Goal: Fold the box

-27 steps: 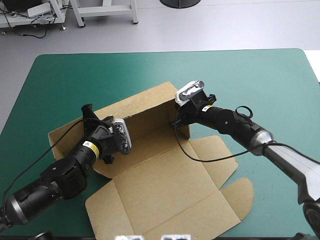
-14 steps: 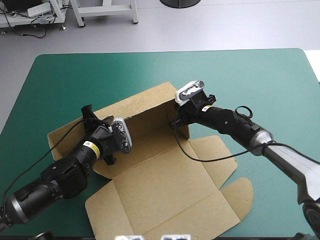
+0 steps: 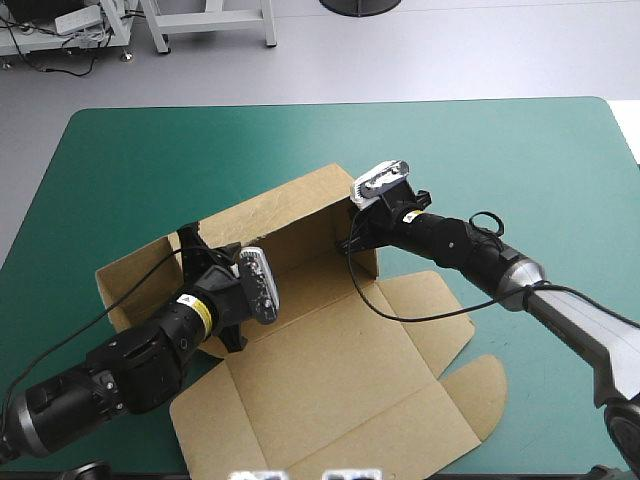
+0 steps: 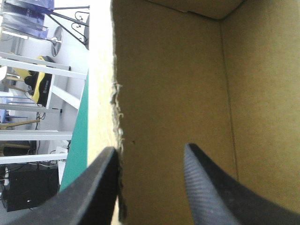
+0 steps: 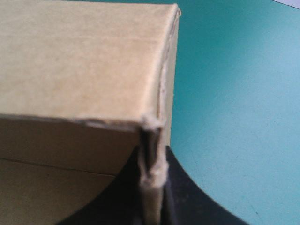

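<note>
The brown box [image 3: 330,360] lies in the middle of the table with its long back wall [image 3: 270,215] raised and its lid flat toward the near edge. My right gripper [image 3: 352,243] is shut on the upright right side wall at the back corner. In the right wrist view, the board's edge [image 5: 151,140] is pinched between the fingers of the right gripper [image 5: 151,161]. My left gripper [image 3: 205,242] is open at the box's left end. In the left wrist view, the left gripper [image 4: 150,154] straddles a wall edge [image 4: 115,93], one finger outside and one inside the box [image 4: 187,70].
The left side flap [image 3: 130,280] slopes outward past my left arm. Rounded lid flaps [image 3: 480,385] lie flat near the front right. The teal-green cover [image 3: 500,150] stretches wide beyond the back wall and to the right.
My left arm has shifted right and toward the near side, bringing its fingers in at the box's left corner. The right gripper has kept its hold in place.
</note>
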Tool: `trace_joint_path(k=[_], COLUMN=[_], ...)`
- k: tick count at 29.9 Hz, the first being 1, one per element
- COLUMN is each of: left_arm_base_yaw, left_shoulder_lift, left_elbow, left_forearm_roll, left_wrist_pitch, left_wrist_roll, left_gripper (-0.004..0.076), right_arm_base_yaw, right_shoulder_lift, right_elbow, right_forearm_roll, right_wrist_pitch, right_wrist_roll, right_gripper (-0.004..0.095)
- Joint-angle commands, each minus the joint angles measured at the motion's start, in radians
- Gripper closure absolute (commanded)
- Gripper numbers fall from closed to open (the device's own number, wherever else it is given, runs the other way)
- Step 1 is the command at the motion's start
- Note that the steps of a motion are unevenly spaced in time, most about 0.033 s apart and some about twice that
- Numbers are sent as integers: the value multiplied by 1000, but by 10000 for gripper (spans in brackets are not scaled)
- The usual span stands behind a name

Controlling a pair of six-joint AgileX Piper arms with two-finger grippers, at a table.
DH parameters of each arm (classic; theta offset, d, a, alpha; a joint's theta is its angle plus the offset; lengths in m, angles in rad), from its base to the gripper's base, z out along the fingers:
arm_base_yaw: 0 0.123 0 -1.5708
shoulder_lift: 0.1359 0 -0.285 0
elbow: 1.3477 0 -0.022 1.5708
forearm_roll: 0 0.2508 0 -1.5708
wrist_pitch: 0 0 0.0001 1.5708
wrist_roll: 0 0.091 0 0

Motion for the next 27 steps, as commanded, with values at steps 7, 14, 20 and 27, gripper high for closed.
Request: trace_joint_path(k=[7, 14, 20, 27], left_arm_base_yaw=[-230, -297, -291, -91], left_shoulder_lift=[-14, -14, -14, -14], left_elbow=[-170, -273, -363, -500], left_forearm_roll=[11, -47, -23, 24], left_wrist_pitch=[218, 348, 416, 461], left_wrist_roll=[-115, -133, -211, -255], left_gripper=[395, 400, 630, 720], right_arm_base_yaw=[-4, -48, -79, -118], right_shoulder_lift=[-28, -28, -35, -71], right_elbow=[-29, -29, -29, -84], right_forearm_roll=[-11, -13, -107, -393], right_wrist_pitch=[-17, 42, 130, 259], right_wrist_roll=[57, 91, 215, 498], right_gripper=[921, 922, 919, 916])
